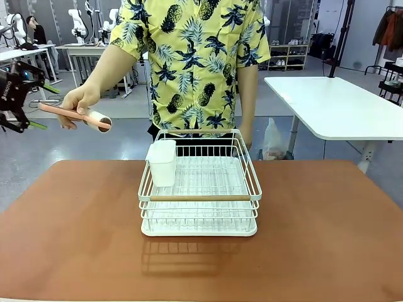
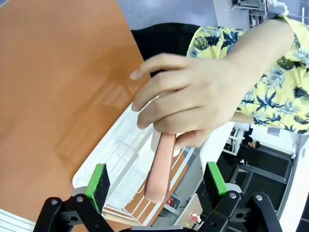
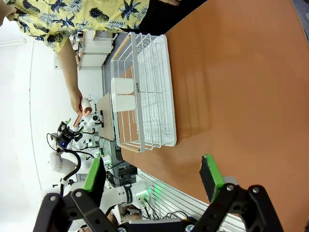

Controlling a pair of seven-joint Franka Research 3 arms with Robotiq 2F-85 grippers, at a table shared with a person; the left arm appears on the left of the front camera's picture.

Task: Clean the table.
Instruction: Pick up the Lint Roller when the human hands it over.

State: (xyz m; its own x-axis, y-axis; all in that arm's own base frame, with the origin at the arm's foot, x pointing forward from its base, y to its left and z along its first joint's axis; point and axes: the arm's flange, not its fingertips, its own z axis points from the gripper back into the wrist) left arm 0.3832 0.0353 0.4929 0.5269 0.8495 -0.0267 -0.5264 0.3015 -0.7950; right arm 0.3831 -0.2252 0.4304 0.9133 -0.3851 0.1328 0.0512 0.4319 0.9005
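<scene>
The reddish-brown table (image 1: 75,245) stretches across the foreground. Beyond its far left edge, a person's hand (image 1: 79,100) holds out a lint roller (image 1: 94,118) with a pink handle and a white roll. My left gripper (image 1: 43,107) is open in mid-air, and the handle's free end lies between its green pads without touching them. In the left wrist view the handle (image 2: 163,154) points down between the wide-apart fingers (image 2: 99,181), with the hand (image 2: 193,106) gripping its upper part. My right gripper (image 3: 152,173) stands open above the table (image 3: 241,96) with nothing in it.
A white wire dish rack (image 1: 200,196) with a wooden front bar sits mid-table, with a white cup holder (image 1: 162,162) in its back left corner. The person stands behind it at the far edge. A white table (image 1: 340,107) stands at the back right.
</scene>
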